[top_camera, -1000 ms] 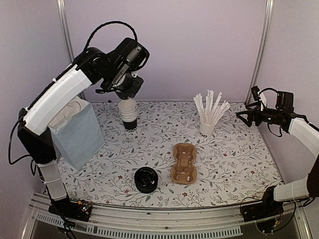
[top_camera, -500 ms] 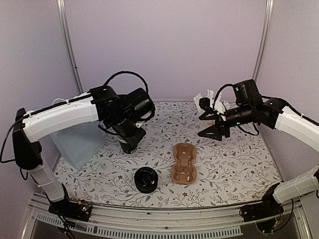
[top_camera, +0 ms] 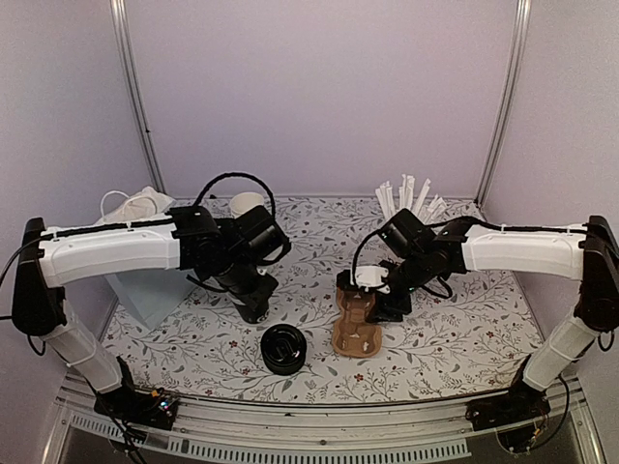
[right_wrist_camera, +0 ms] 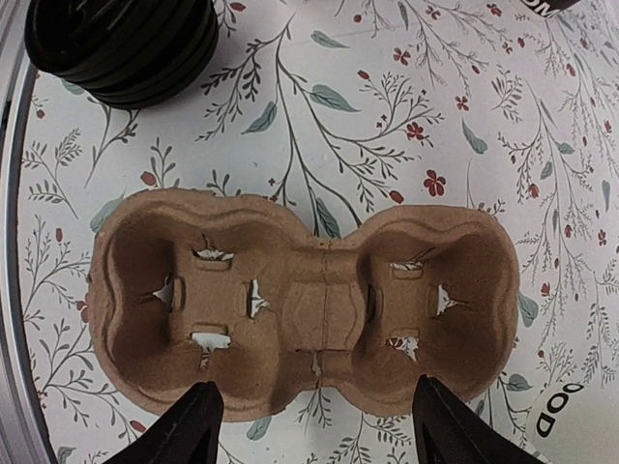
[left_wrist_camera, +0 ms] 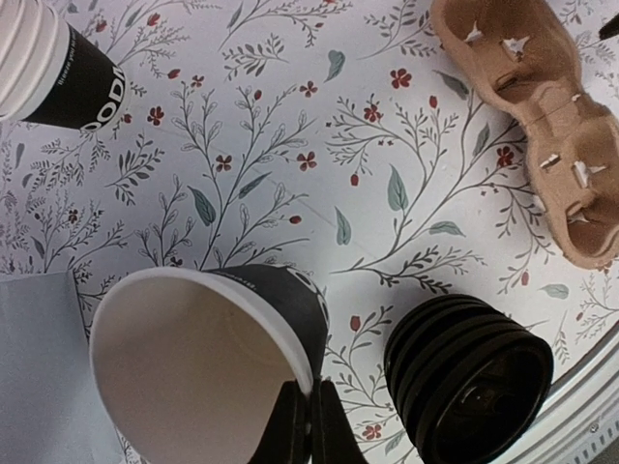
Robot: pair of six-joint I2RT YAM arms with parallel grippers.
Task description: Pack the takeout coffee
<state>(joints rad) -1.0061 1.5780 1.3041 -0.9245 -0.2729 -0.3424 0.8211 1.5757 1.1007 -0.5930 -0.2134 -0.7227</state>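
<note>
Pinching the whitish rim of the small black paper cup [left_wrist_camera: 193, 362], the left fingers [left_wrist_camera: 283, 430] are clenched on it. Round black plastic lids [left_wrist_camera: 474, 377] sit just right of them, with bare floral tabletop [left_wrist_camera: 290, 116] beyond. Farther right, the right fingers [right_wrist_camera: 179, 430] stand spread and released, straddling one long edge of the brown pulp cup carrier [right_wrist_camera: 309, 300].

- The left gripper [left_wrist_camera: 308, 425] shows only 2 thin finger ends at the lower edge of its wrist view; in the top view its own wrist hides it.
- The same lower edge cuts the black cup [left_wrist_camera: 208, 362].
- The left arm hides most of the stack of cups [top_camera: 247, 203].
- The right arm covers the lower part of the straws [top_camera: 406, 198]; what holds them cannot be seen.
- Of the right gripper [right_wrist_camera: 319, 425] only 2 fingertips [right_wrist_camera: 184, 430] show; the top edge cuts the stack of lids [right_wrist_camera: 121, 48].
</note>
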